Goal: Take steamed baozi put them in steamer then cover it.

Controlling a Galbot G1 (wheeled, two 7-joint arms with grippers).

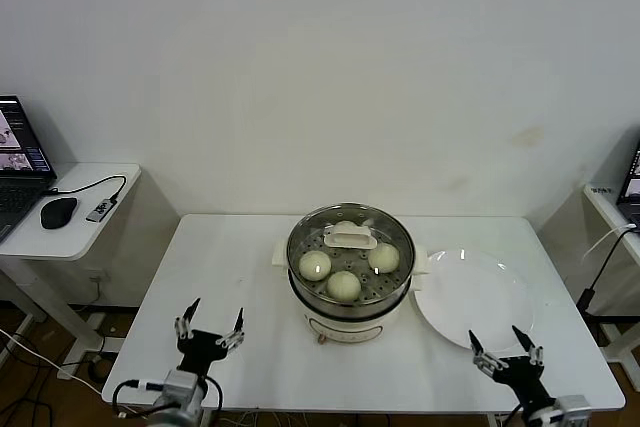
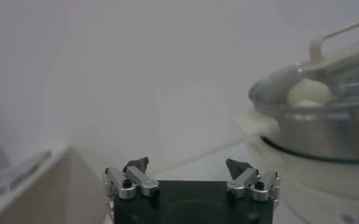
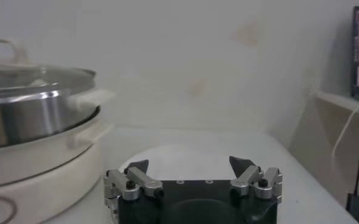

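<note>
My left pincer [image 1: 211,328] and right pincer [image 1: 506,349] hang spread and empty at the counter's [image 1: 230,267] near edge, since the cover [image 1: 350,237] sits on the steamer [image 1: 349,277] over the baozi [image 1: 343,285].

**Plain room, white furniture**

A bare off-white wall [image 1: 330,67] is filling the view behind the white table [image 1: 250,277]. Left of that table a side table [image 1: 80,209] is carrying a laptop [image 1: 18,162] and a mouse [image 1: 58,212]. Below it, cables are lying on what may be brown flooring [image 1: 60,347].
</note>
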